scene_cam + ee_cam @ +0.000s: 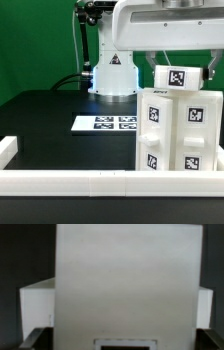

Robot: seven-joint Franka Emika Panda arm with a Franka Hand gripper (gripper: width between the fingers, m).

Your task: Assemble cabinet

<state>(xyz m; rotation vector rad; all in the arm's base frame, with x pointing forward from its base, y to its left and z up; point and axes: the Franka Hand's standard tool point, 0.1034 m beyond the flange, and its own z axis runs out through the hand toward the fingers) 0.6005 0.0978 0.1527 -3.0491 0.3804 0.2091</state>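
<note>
1. Large white boxy plastic cabinet [182, 132] with black-and-white square tags stands upright on the black table [50, 120], at the exterior view's right, touching the long low white rail [70, 180].
2. Two-finger gripper [178, 72] sits over a white tagged block [176, 79] atop the cabinet; fingers apparently clenched on it.
3. Wrist view: tall white panel [125, 280] fills frame.
4. Marker board [108, 123] lies flat, apart from the cabinet.

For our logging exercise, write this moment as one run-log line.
task: assemble cabinet | cabinet: upright beside rail | gripper: above cabinet, white block between fingers | grip: holding block
</note>
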